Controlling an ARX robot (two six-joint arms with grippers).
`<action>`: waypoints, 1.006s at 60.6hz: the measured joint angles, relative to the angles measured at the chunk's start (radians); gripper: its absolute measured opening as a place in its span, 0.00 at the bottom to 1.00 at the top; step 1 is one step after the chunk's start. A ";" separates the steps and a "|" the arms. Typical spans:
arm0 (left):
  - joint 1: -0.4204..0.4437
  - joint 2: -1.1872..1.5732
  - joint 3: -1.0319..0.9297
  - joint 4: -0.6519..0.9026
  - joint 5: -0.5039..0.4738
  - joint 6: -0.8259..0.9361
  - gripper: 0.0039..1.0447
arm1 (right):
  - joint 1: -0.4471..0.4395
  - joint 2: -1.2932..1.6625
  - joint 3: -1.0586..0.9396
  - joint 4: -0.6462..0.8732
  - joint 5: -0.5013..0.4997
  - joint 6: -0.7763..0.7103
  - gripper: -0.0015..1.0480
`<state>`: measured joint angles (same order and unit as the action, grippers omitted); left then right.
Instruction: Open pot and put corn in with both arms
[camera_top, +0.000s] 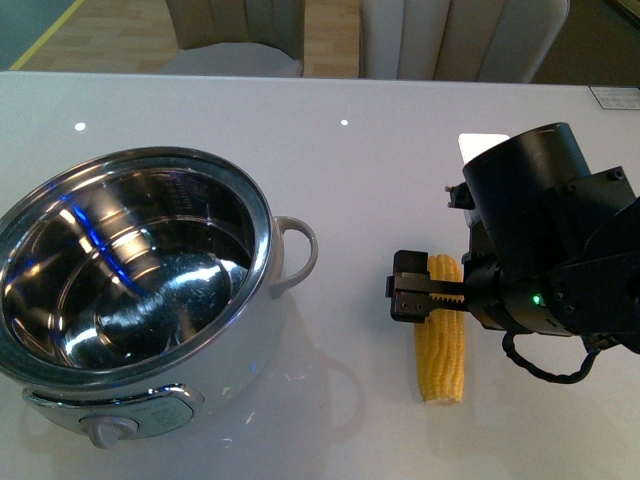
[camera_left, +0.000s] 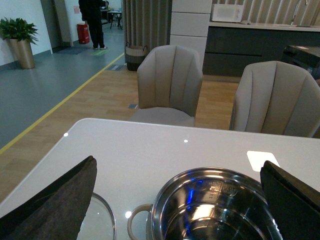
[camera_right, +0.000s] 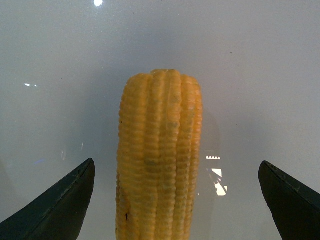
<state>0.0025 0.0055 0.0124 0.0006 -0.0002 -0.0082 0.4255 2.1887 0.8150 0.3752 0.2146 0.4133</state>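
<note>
The pot (camera_top: 255, 335) stands open, its glass lid (camera_left: 100, 220) lying on the surface (camera_top: 400, 150) beside it. The corn (camera_top: 441, 350) lies at the pot's 3 o'clock, not yet lifted. The right gripper (camera_right: 177, 200) straddles it, jaws apart. The left gripper (camera_left: 175, 200) also has its jaws apart. Gripping and loading are left to do.

Bright, even light from above; sharp pictures.
Small white spots glint on the glossy worktop (camera_top: 400, 160); blue-white glare streaks the pot's (camera_top: 130, 270) steel inside.
</note>
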 joint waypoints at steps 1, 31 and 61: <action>0.000 0.000 0.000 0.000 0.000 0.000 0.94 | 0.000 0.009 0.003 0.002 0.003 -0.007 0.92; 0.000 0.000 0.000 0.000 0.000 0.000 0.94 | 0.013 0.094 0.013 0.030 -0.016 -0.043 0.37; 0.000 0.000 0.000 0.000 0.000 0.000 0.94 | -0.053 -0.238 -0.018 -0.049 -0.153 0.097 0.22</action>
<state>0.0025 0.0055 0.0124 0.0006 -0.0002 -0.0082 0.3725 1.9511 0.7975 0.3264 0.0620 0.5102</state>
